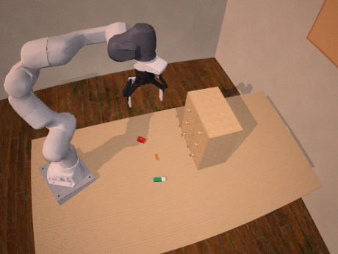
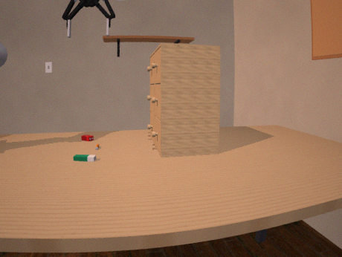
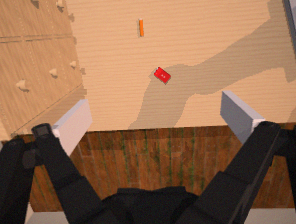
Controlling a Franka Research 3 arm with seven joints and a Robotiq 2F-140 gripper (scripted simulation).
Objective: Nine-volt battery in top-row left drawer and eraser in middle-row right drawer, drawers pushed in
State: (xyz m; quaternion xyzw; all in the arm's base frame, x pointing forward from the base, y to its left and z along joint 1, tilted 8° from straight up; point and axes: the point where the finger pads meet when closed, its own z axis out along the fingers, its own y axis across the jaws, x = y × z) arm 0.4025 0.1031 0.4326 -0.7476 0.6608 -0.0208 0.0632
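Hanging high above the table's (image 1: 235, 205) far edge, the gripper (image 1: 145, 95) has its fingers spread fully wide with nothing between them. That height and spread suit an approach from above: it can move toward either a drawer knob or a loose item without brushing the chest (image 1: 214, 110).

The chest stands upright on the table, its knobbed drawer fronts (image 1: 191, 128) facing the open middle of the table and the arm's base plate (image 1: 86, 182), so the drawers can be reached from the arm's side. Every drawer looks pushed in; none is open yet to receive anything, so by this judgement a drawer must be pulled before any placing.

The nine-volt battery (image 1: 142, 139), red, lies flat on the table well apart from the chest, its long axis running roughly toward the chest front in the top view. The eraser (image 1: 159, 179), green with a white end, lies nearer the table's middle, its long axis roughly crosswise to the chest front, white end toward the chest. Between them lies a small orange item (image 1: 156, 157), which stays on the table.
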